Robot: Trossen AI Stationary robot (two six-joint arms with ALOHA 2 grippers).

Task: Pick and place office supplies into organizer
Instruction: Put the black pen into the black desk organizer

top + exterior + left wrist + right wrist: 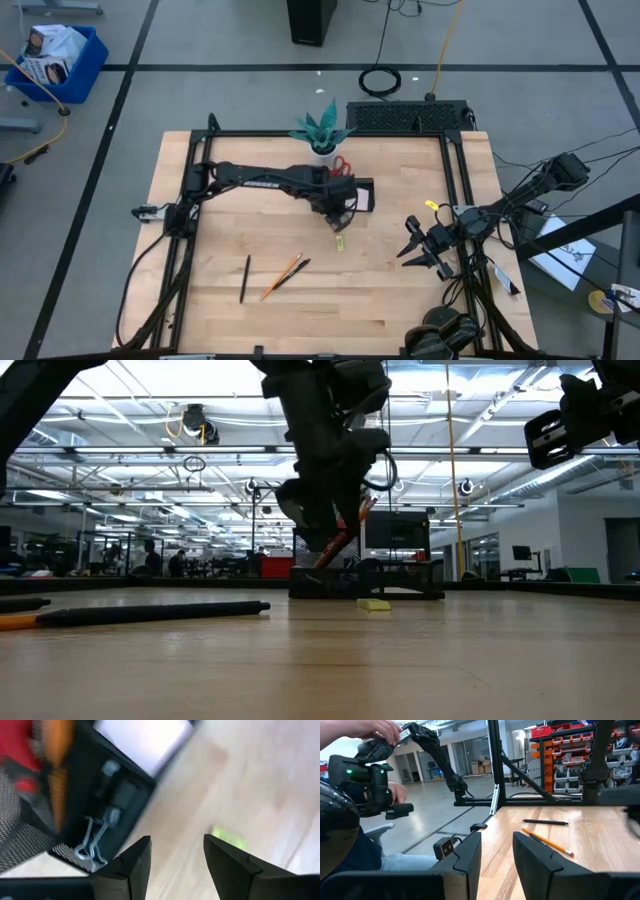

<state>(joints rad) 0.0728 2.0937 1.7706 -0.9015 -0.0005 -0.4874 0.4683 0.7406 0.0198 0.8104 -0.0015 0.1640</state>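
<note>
The left gripper (338, 215) hangs at the black organizer's (362, 196) near edge, fingers parted and empty, with the yellow-green clip (340, 241) lying on the table just beside it. That clip looks like the next pick: it is small and flat, so the fingers should drop squarely over it and close low. Scissors (341, 166) already stand in the organizer; two pens (244, 278) and a pencil (281, 277) wait close together. The right gripper (418, 250) rests open at the table's right edge.

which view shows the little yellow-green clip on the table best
The high view: the yellow-green clip lies alone on bare wood just in front of the organizer. The low view shows it edge-on; the left wrist view blurs it; the right wrist view misses it.
</note>
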